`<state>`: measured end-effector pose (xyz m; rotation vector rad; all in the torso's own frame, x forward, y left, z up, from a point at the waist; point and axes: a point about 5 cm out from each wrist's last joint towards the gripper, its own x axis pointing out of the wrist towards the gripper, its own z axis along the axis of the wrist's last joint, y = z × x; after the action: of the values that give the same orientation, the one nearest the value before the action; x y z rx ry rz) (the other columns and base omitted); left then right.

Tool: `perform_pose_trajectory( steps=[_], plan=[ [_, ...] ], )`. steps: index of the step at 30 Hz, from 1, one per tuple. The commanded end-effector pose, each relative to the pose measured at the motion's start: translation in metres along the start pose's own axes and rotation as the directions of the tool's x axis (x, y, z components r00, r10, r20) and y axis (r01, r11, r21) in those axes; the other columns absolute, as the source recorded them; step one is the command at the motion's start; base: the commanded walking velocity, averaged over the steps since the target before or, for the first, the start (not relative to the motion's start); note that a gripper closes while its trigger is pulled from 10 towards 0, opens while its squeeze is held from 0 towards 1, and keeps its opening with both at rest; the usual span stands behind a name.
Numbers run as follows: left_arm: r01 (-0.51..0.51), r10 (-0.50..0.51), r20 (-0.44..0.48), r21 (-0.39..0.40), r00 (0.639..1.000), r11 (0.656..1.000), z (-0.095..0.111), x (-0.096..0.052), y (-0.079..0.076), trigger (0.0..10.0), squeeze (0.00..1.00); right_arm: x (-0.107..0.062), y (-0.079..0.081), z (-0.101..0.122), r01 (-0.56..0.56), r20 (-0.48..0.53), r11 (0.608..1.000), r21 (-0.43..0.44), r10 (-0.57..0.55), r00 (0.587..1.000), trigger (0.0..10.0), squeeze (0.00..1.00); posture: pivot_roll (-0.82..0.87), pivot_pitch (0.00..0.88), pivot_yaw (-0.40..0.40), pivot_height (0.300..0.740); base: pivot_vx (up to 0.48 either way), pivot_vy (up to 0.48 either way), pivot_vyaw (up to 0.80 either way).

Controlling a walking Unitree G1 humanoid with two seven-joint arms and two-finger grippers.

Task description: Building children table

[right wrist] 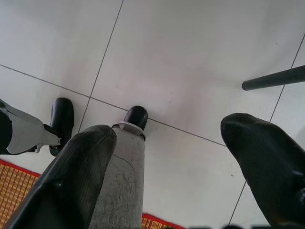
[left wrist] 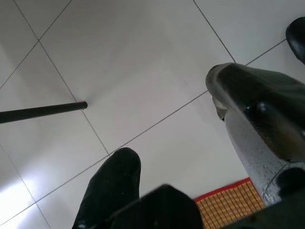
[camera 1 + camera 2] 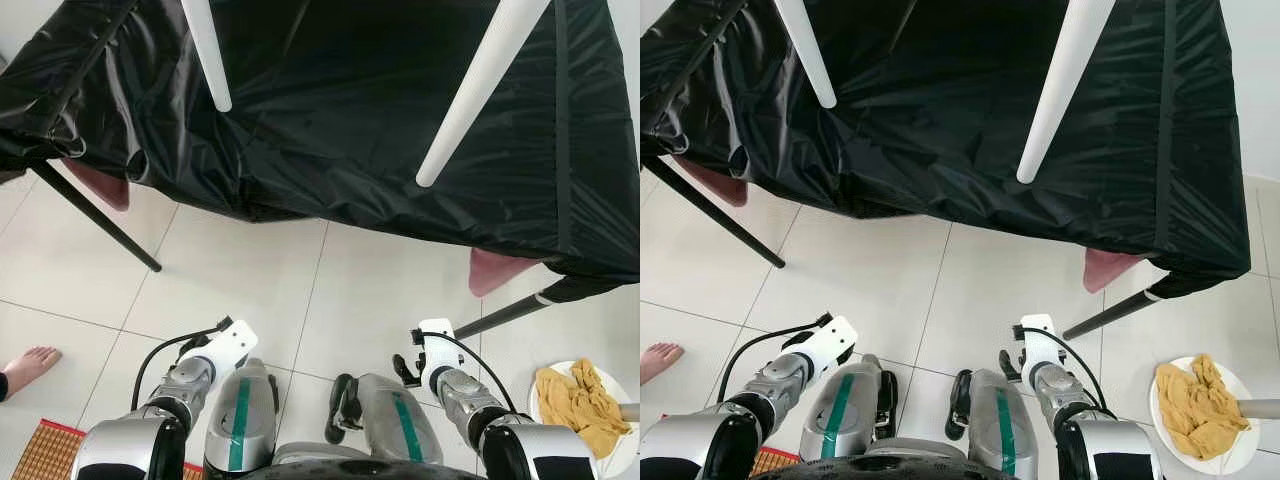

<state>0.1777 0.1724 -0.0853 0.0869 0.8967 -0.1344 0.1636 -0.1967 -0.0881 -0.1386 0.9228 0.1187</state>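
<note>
Surface: covered in black plastic sheet, fills the upper frame.
Children table legs: two white legs, left and right, slant across the sheet at upper left and upper right.
Left tool: low over the tiled floor, fingers spread, holding nothing.
Right tool: low over the floor, fingers apart, holding nothing.
Plate: lower right, yellow cloth on it.
Person's foot: bare, left edge.

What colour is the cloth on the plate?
Mustard yellow cloth on a white plate; right eye view shows it best.
</note>
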Motion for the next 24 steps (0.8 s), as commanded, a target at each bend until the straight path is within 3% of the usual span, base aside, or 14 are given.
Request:
perform_pose_trajectory(
  steps=[1, 24],
  plan=[
    [-0.034, 0.034, -0.028, 0.009, 0.999, 0.999, -0.0062, -0.0011, 0.0008, 10.0, 0.00, -0.0006, 0.0046, -0.0059, -0.015, -0.026, 1.000, 0.002, 0.015, 1.000, 10.0, 0.00, 0.06, 0.006, -0.002, 0.740, 0.000, 0.000, 0.00],
    [-0.024, 0.025, -0.034, 0.008, 0.999, 1.000, -0.0074, -0.0007, -0.0044, 10.0, 0.00, -0.0020, -0.0005, -0.0085, -0.006, -0.037, 1.000, -0.012, 0.005, 0.999, 10.0, 0.00, 0.06, 0.001, -0.013, 0.740, 0.000, 0.000, 0.00]
  ],
)
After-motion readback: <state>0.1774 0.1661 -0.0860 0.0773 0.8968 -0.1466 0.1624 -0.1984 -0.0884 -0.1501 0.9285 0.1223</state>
